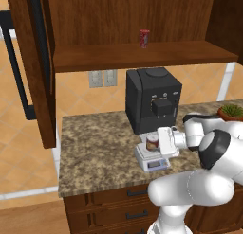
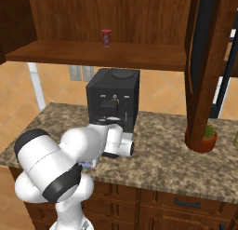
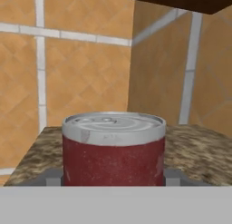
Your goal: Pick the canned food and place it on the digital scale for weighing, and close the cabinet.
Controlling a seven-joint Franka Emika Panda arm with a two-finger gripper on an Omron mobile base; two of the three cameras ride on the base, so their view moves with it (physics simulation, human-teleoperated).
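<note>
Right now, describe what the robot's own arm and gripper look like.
The arm is built of glossy white rounded segments, bulbous at the joints, with dark black-grey bands where the segments meet. It ends in a boxy white hand whose gripper sits at the left end in the left base view. No cables can be seen on it.

You are looking at orange wall tiles, a speckled stone tabletop, and brown drawers sitting underneath.

2 cans, 1 scale, perhaps 2 outlets
</note>
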